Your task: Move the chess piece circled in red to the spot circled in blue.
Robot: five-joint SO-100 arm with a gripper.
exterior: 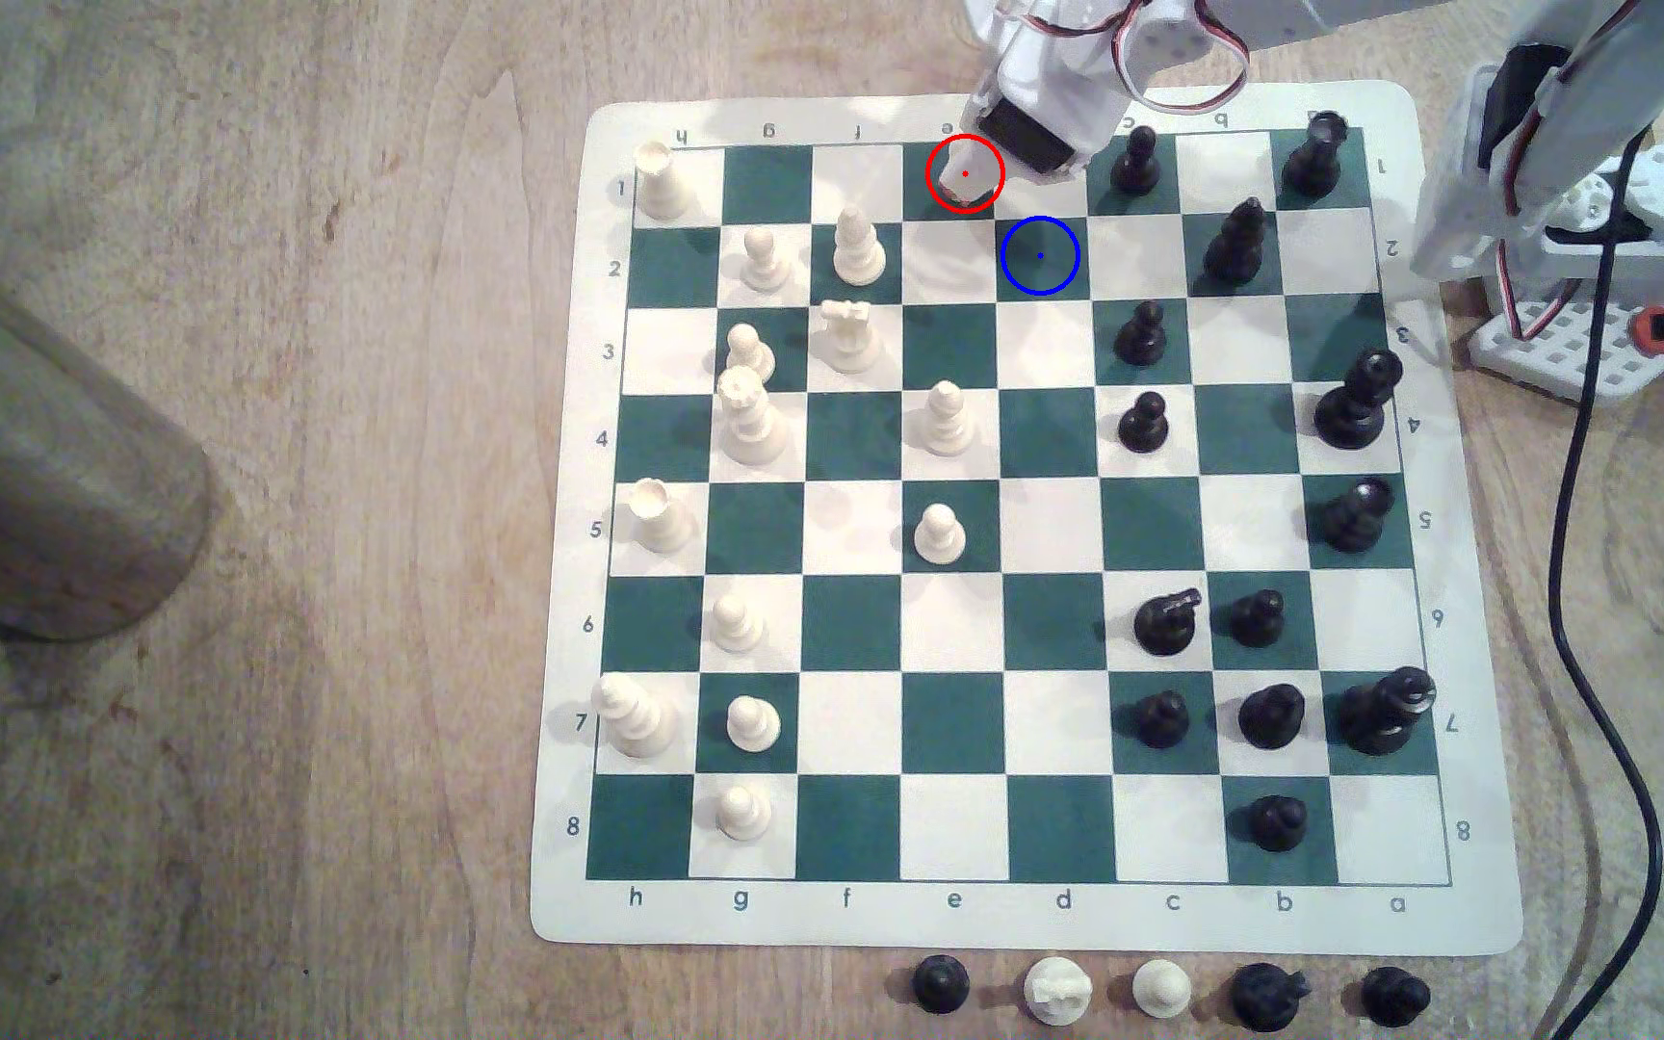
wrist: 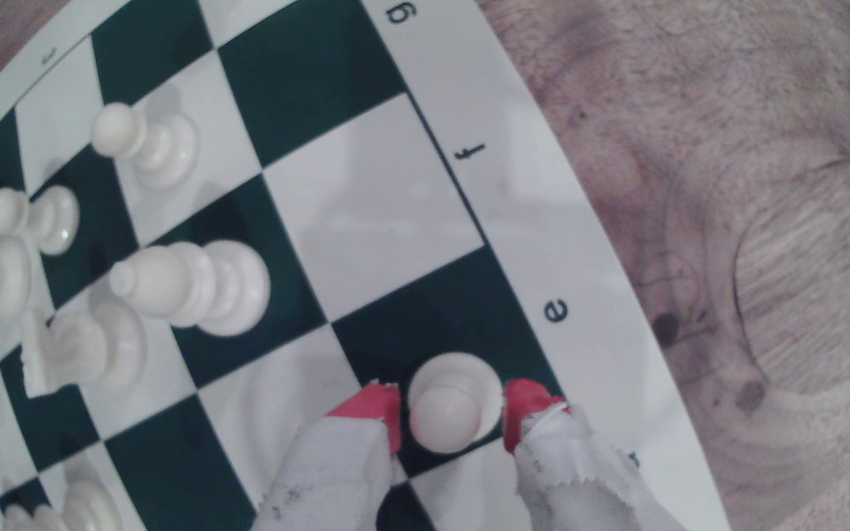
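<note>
Red-tipped jaws (wrist: 451,416) spread, straddling cream pawn (wrist: 446,418) | arm reaching down over board edge

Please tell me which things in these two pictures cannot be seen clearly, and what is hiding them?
- Red-circled pawn, exterior view: partly covered by the arm; contact with the tool unclear.
- Wrist view: fingertips flank the pawn; touching or not, cannot tell.
- Black piece beside the arm, exterior view: visible, a pawn.
- Blue-circled square: visible, free.
</note>
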